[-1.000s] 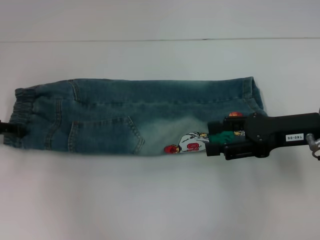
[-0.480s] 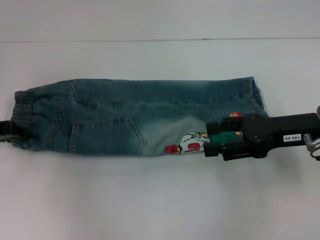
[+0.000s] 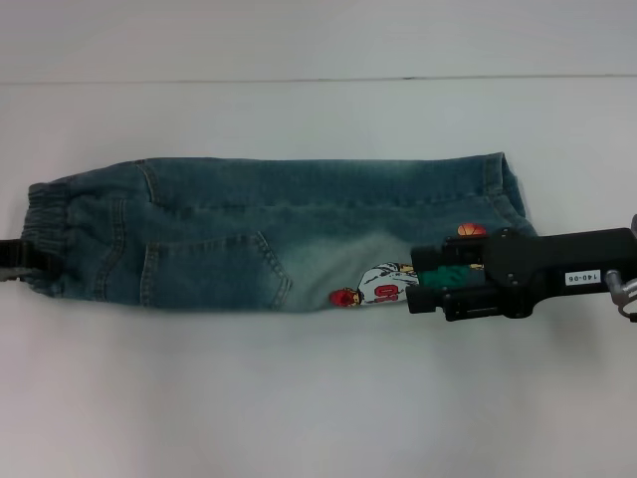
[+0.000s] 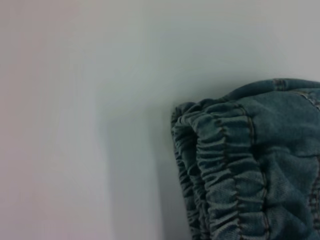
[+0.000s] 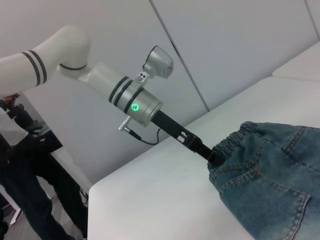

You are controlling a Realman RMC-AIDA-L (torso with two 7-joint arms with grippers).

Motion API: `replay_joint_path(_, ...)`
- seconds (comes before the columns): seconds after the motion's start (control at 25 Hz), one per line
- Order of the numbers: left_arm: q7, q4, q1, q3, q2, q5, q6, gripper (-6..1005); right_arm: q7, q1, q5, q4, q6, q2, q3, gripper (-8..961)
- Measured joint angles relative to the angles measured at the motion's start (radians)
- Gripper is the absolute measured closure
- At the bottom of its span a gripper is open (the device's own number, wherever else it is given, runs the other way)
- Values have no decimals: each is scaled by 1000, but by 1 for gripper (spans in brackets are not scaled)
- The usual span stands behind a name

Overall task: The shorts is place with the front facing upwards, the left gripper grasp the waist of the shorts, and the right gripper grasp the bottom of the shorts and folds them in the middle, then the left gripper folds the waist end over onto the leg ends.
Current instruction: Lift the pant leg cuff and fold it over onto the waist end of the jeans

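table open around shorts

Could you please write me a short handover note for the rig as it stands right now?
Left hand: at the table's left edge, at the elastic waist of the shorts; whether it grips cannot be seen.
Right hand: low over the leg ends, near the cartoon patch; its grip is also unclear.
Shorts: lying flat on the white table, already folded lengthwise in the middle into one long strip, waist left, leg ends right.
Done: the middle fold.
Left: the left hand carries the waist end over onto the leg ends; the right hand probably needs to clear first.
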Motion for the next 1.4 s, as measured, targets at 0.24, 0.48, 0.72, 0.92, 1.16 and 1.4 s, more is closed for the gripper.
replay_joint_path(0.24, 31, 27, 3, -8, 1, -55, 50, 732, -29, -3, -23, 1, 3, 3, -2, 280)
replay_joint_path(0.48, 40, 52, 6, -8, 4, -79, 90, 884, -51, -3, -34, 2, 4, 6, -3, 455)
replay_joint_path(0.72, 45, 53, 0, -7, 7, -90, 107, 953, -57, -2, -35, 2, 20, 6, -3, 582)
replay_joint_path(0.92, 45, 55, -10, -7, 11, -92, 122, 953, -58, -2, -34, 3, 27, 6, 3, 881)
replay_joint_path(1.16, 45, 133, -19, -8, 16, -148, 218, 953, -102, -11, 10, 30, 108, 30, 95, 943)
replay_joint_path(1.4, 32, 214, -58, -9, 31, -243, 341, 953, -257, -21, 177, 156, 393, 92, 163, 940)
